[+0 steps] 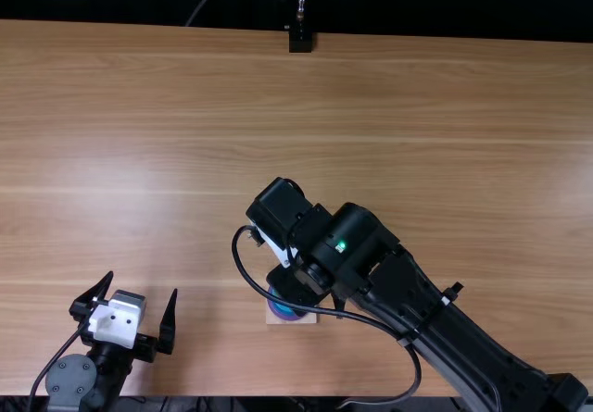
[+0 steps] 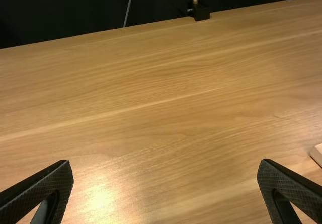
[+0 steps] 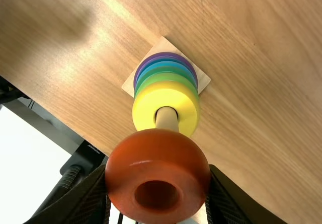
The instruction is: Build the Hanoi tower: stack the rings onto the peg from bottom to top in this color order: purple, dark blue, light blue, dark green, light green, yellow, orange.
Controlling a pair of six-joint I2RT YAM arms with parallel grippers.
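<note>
orange ring [image 3: 126, 158] is nearest the camera in my right wrist view, its hole facing the lens, and my right gripper [image 1: 292, 287] has hold of it, one finger against each side, parted by about the ring's own width. beyond it, the round wooden peg [image 3: 167, 119] comes up out of the stack and runs behind the orange ring; i cannot tell whether its end is inside the hole. the yellow ring [image 3: 144, 104] lies on top of the stack, around the peg. under it show the light green ring [image 3: 166, 77], then the dark green ring [image 3: 165, 70], the light blue ring [image 3: 162, 64], the dark blue ring [image 3: 166, 59] and, lowest, the purple ring [image 3: 164, 54], on the square wooden base [image 3: 163, 44]. in the top view the base sits near the table's near edge, partly under my right arm [image 1: 371, 255]. my left gripper [image 1: 142, 287] is at the near left of the light brown wooden table [image 1: 445, 106], fingers spread wide with nothing between them. past them, at the table's far edge, stands a small black mount [image 2: 201, 11] with a thin metal rod rising from it.
</note>
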